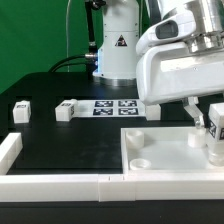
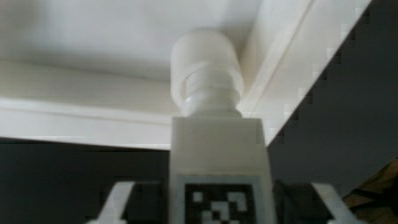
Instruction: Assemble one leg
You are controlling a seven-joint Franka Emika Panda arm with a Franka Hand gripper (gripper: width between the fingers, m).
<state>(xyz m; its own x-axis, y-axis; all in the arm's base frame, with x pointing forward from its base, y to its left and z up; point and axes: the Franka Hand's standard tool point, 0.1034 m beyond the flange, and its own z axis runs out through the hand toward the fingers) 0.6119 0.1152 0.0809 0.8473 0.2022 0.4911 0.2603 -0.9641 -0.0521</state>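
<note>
My gripper (image 1: 212,128) is at the exterior view's right, low over the white panel (image 1: 170,150), and it is shut on a leg (image 1: 214,136). In the wrist view that leg (image 2: 217,140) runs straight out from between my fingers (image 2: 121,205), tag facing the camera. Its round peg end points at the panel (image 2: 71,100) next to a raised rim. Whether the peg sits in a socket cannot be told. Two more legs (image 1: 22,110) (image 1: 65,110) lie on the black table at the exterior view's left.
The marker board (image 1: 115,106) lies on the table behind the panel, with another small white block (image 1: 153,109) at its right end. White rails (image 1: 60,182) border the front and left of the table. The robot base (image 1: 118,50) stands at the back.
</note>
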